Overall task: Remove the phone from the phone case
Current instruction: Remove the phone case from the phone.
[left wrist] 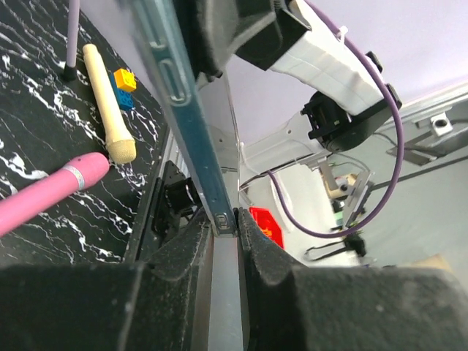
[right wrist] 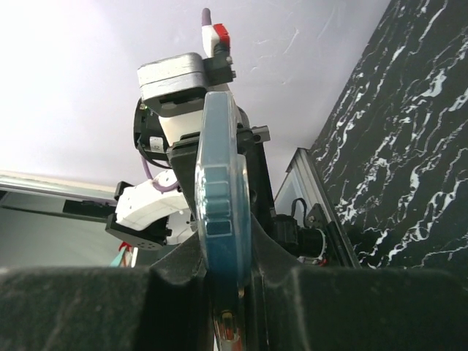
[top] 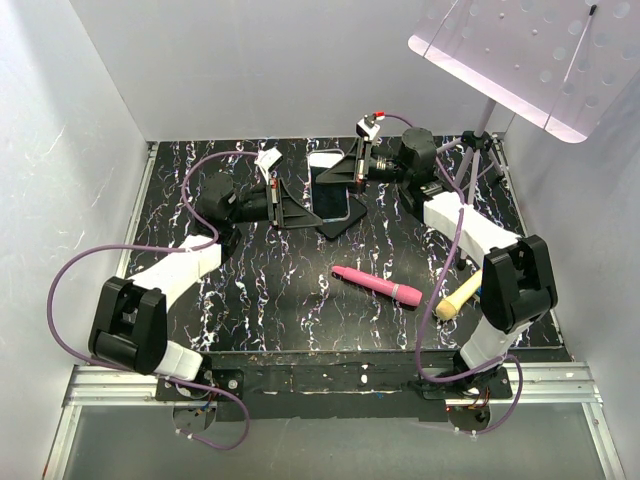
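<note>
The phone (top: pixel 328 188), dark with a bluish-teal edge, sits in the clear phone case (top: pixel 322 158) and is held on edge above the back middle of the table. My left gripper (top: pixel 300 205) is shut on its front left corner and my right gripper (top: pixel 350 172) reaches in from the right, farther back. In the left wrist view the fingers (left wrist: pixel 263 256) pinch the thin teal edge of the phone case (left wrist: pixel 183 110). In the right wrist view the jaws close on the case's side (right wrist: pixel 219 183), where the moulded button covers show. I cannot tell whether the phone is still fully seated in the case.
A second black phone (top: pixel 340 222) lies on the table under the held one. A pink cylinder (top: pixel 378 285) and a cream wooden handle (top: pixel 458 298) lie front right. Small yellow and blue bricks (left wrist: pixel 123 86) sit nearby. A perforated panel on a stand (top: pixel 520 50) is at the back right.
</note>
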Available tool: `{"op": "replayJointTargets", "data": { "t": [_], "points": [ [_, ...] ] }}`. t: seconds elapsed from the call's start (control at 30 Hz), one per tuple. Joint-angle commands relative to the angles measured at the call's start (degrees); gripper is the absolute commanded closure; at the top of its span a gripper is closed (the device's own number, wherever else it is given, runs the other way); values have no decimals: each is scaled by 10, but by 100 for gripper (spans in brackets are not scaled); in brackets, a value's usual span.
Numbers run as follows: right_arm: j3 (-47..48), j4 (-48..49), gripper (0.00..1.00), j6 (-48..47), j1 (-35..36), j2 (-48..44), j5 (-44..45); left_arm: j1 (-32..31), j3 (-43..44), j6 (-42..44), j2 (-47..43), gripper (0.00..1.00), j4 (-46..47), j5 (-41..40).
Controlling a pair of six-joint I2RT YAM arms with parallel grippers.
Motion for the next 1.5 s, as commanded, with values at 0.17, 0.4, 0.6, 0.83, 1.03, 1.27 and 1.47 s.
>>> {"op": "replayJointTargets", "data": {
  "t": [0.17, 0.4, 0.6, 0.83, 1.03, 1.27, 1.47],
  "points": [
    [-61, 195, 99, 256, 1, -79, -18, 1, 26, 148, -16, 100, 82, 47],
    [-90, 359, 99, 389, 7, -69, 8, 0, 38, 119, 20, 100, 180, 52],
    [-76, 410, 99, 428, 7, -58, 19, -1, 42, 141, 40, 100, 138, 38],
    [-60, 444, 99, 466, 9, -51, 25, 0, 52, 199, 62, 100, 55, 8],
    [-66, 470, 99, 496, 12, -53, 32, 1, 52, 145, 91, 100, 193, 25],
    [-64, 495, 99, 527, 14, -46, 34, 1, 70, 154, 101, 100, 233, 46],
    [-65, 510, 99, 543, 17, -38, 37, 0, 71, 171, 99, 100, 232, 52]
  ]
}}
